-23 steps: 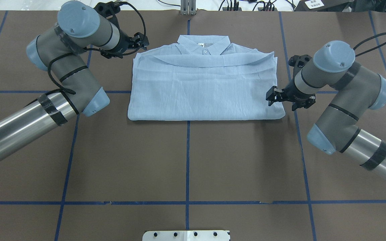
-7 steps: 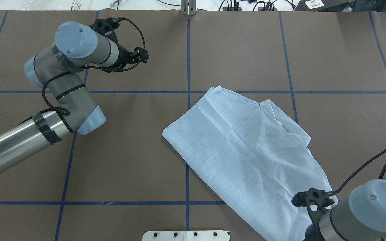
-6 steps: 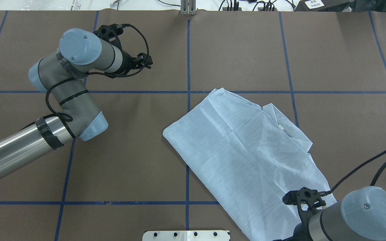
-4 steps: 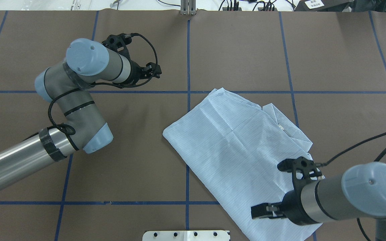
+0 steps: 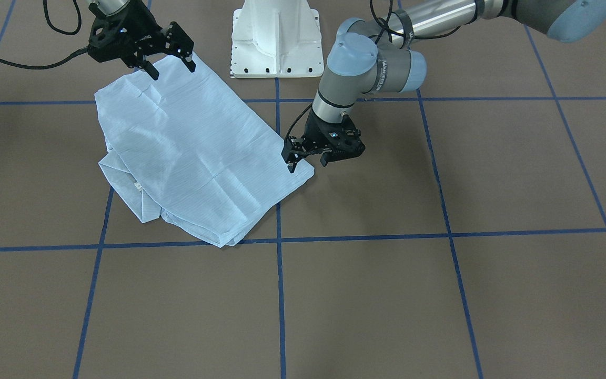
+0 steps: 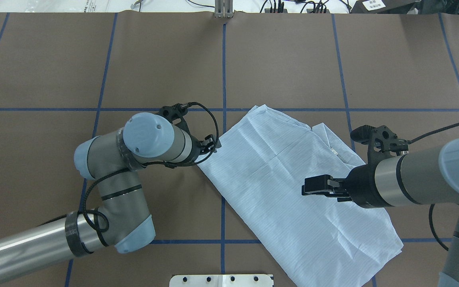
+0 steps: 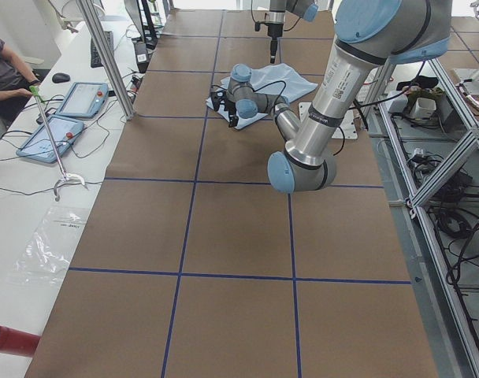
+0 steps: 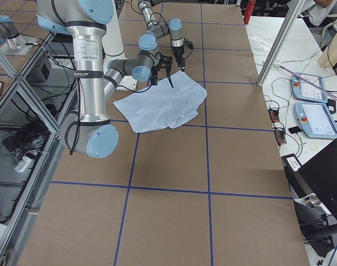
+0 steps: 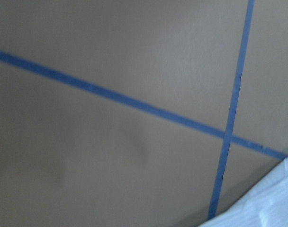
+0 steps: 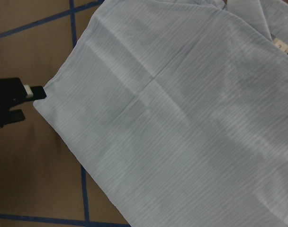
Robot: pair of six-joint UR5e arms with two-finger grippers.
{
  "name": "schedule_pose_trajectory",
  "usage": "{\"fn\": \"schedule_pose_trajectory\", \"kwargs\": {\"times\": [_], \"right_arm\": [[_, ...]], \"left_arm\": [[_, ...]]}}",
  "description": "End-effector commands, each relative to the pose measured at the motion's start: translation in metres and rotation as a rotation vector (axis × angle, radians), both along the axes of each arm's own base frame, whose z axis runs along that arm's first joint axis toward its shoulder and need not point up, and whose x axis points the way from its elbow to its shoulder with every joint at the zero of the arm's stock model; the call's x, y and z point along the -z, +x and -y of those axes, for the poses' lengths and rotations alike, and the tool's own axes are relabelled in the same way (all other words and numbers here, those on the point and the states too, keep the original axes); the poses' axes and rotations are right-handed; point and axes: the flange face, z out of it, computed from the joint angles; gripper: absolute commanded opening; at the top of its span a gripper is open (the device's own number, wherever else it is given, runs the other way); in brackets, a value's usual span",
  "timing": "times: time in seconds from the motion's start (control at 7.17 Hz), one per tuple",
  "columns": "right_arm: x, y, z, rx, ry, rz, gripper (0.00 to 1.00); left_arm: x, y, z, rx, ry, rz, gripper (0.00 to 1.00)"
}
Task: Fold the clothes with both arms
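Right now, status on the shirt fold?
Left gripper open, at a corner of the pale blue striped folded shirt. Right gripper open, above the shirt. Shirt flat, diagonal on brown table. No obstruction seen.

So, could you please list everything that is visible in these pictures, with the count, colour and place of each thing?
shirt: one, pale blue, folded, lying askew on the table, toward the robot's right.
table: one, brown cover.
tape lines: several, blue, a grid on the table.
base block: one, white, at the robot's edge of the table.
control tablets: two, grey-blue, on the white side bench.
person: one, dark top, at that bench.
left arm: one, grey with light blue caps.
right arm: one, same colours.
left gripper: one, black, open, at the shirt's corner.
right gripper: one, black, open, over the shirt.
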Motion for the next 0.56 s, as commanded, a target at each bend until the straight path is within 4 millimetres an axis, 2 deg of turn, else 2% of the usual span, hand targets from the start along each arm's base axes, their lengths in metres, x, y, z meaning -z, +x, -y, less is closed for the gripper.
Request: {"fn": "schedule_pose_trajectory", "kwargs": {"times": [0.0, 0.14, 0.28, 0.42], "right_arm": [[0.0006, 0.0009, 0.0045, -0.015, 0.002, 0.000, 1.00], [0.0000, 0.0009, 0.0052, -0.016, 0.001, -0.001, 1.00], [-0.0026, -0.0002, 0.0059, -0.016, -0.002, -0.007, 1.00], [-0.0026, 0.0002, 0.0064, -0.018, -0.002, -0.007, 1.00]], "left_arm": [[-0.0067, 0.0174, -0.0199, -0.018, -0.008, 0.018, 0.85], [-0.0056, 0.0175, -0.0200, -0.018, -0.009, 0.016, 0.74], [-0.0032, 0.0190, -0.0192, -0.018, -0.006, 0.014, 0.68], [-0.0037, 0.0186, -0.0175, -0.011, 0.000, 0.016, 0.67]]}}
